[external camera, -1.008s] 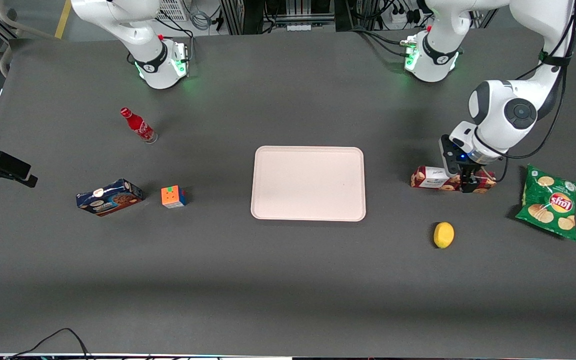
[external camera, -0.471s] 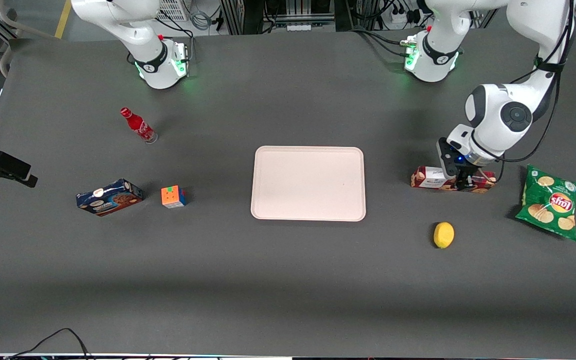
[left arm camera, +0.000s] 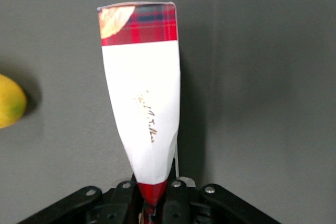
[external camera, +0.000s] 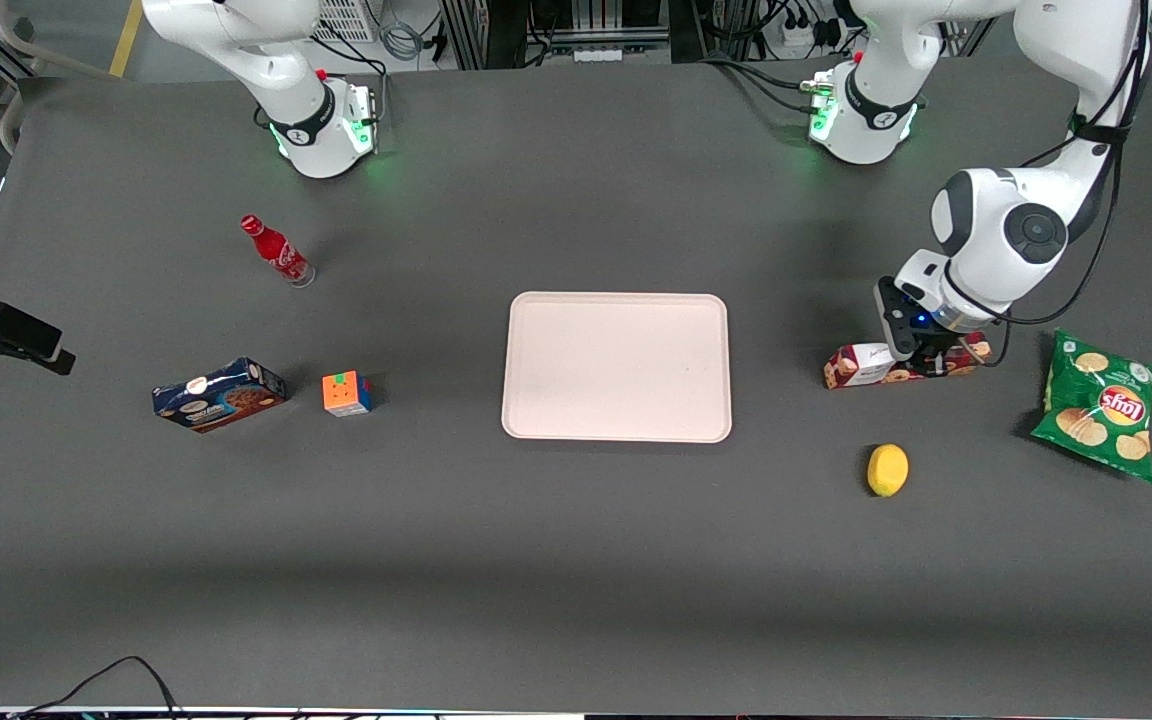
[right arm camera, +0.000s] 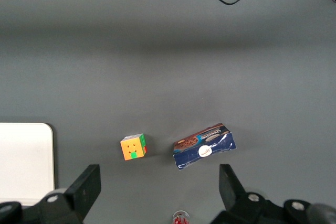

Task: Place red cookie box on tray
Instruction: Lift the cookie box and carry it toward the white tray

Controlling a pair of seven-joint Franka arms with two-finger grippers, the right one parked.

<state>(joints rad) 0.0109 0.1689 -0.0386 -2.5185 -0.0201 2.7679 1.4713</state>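
Nearest the front camera, a lemon (external camera: pixel 887 469) and a green Lay's chip bag (external camera: pixel 1097 405) are seen on the bench (external camera: pixel 576 560). Just above them, the red cookie box (external camera: pixel 871 364) is pinched around its middle by the closed tool (external camera: pixel 929 366), one end tilted, evidently for lifting. The tray (external camera: pixel 617 366) lies bare, well apart, awaiting it.

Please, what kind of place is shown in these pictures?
Probably a robotics lab: robot arms bolted to a grey table, cables and equipment racks at its edge, groceries laid out. The end effector is shut on the red cookie box, beside the tray.
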